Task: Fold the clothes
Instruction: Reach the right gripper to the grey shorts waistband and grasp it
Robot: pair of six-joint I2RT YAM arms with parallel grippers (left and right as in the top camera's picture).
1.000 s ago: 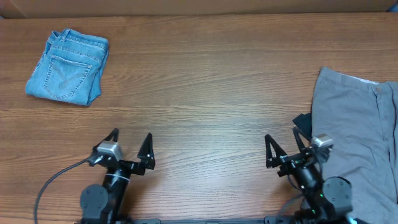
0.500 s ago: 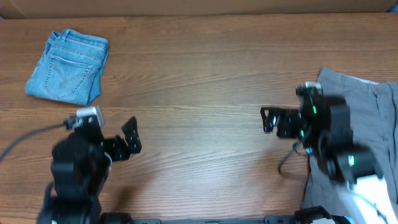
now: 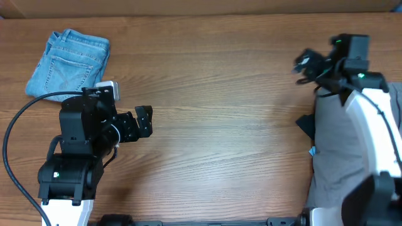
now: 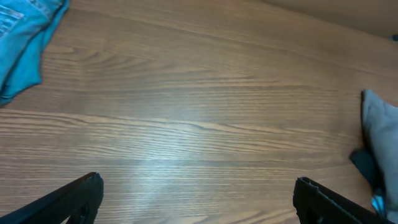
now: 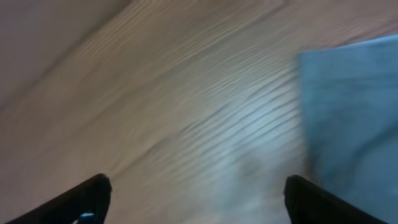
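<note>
Both spread wide and gripping nothing, hovering with the left gripper over the table beside the folded jeans and with the right gripper by the far corner of the grey shorts lying at the right edge, likely lining up a grasp.

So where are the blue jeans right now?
From overhead, the folded jeans lie at the table's far left corner, right next to the left arm, well away from the grey shorts on the right side.
</note>
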